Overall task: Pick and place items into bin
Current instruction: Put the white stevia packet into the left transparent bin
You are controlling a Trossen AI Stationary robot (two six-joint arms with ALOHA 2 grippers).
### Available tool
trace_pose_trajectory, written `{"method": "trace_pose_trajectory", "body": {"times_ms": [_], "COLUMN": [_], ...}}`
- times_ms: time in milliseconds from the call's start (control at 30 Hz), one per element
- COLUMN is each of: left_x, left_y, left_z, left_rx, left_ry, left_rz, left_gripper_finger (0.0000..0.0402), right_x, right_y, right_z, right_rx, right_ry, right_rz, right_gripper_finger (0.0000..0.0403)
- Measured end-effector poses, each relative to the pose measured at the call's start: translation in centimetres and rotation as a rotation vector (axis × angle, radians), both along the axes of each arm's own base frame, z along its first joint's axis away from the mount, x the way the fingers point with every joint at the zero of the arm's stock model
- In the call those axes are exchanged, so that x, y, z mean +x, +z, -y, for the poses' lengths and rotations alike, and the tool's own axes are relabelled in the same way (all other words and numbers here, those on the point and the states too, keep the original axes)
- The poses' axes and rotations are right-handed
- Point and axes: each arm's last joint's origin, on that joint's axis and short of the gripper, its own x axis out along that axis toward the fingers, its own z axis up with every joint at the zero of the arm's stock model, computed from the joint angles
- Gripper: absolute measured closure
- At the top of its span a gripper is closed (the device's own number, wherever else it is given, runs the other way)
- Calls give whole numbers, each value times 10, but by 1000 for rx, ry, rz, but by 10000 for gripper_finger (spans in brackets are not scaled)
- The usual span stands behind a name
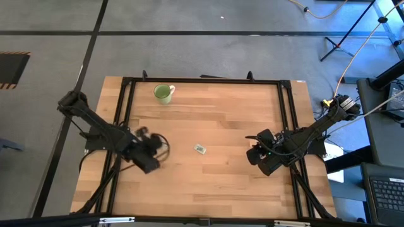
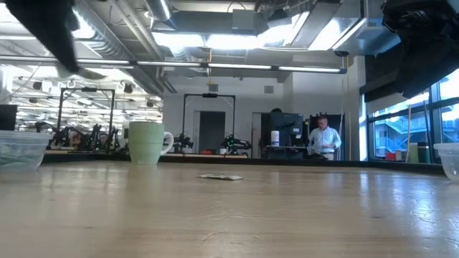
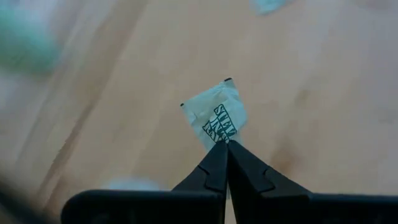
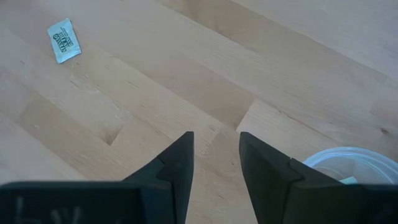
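My left gripper point(image 1: 150, 156) is over the table's left part and shut on a small light green and white packet point(image 3: 217, 112) with dark print. A second packet point(image 1: 200, 149) lies flat on the wood near the table's middle; it also shows in the low view point(image 2: 221, 176) and the right wrist view point(image 4: 64, 40). My right gripper point(image 1: 259, 154) hovers open and empty over the table's right part, with the lying packet well off toward the table's left. Its fingers point(image 4: 180, 162) stand apart above bare wood. My left gripper point(image 3: 225, 144) pinches the packet by one end point(image 3: 219, 138) between its two shut fingertips. The rest of the packet sticks out beyond the tips. The packet appears lifted clear of the table, since the low view shows no gripper near the tabletop.
A light green mug point(image 1: 163, 93) stands at the far left of the table. A clear plastic bin point(image 2: 18, 147) with greenish contents sits at the left edge. Another clear bin point(image 4: 348, 163) sits by my right gripper at the right edge. A person point(image 2: 324, 140) stands far behind the table.
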Motion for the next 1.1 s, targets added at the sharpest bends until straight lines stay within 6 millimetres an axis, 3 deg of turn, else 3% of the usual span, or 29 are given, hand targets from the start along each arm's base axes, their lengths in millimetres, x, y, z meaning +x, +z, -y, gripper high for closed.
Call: {"method": "trace_pose_trajectory", "body": {"times_ms": [200, 300, 700, 900, 1100], "left_x": [-31, -38, -52, -50, -49], "left_y": [5, -5, -58, -71, -71], "left_z": [-15, -20, -29, -32, -36], "left_rx": [3, 16, -57, -103, -105], "left_ry": [352, 460, 670, 698, 716], "left_rz": [-94, -143, -260, -258, -260], "left_gripper_finger": [398, 398, 398, 398, 398], "right_x": [0, 0, 0, 0, 0], "right_y": [0, 0, 0, 0, 0], "right_z": [0, 0, 0, 0, 0], "right_rx": [0, 0, 0, 1, 1], "right_ry": [0, 0, 0, 0, 0], "right_rz": [0, 0, 1, 3, 3], "right_gripper_finger": [271, 271, 271, 271, 271]}}
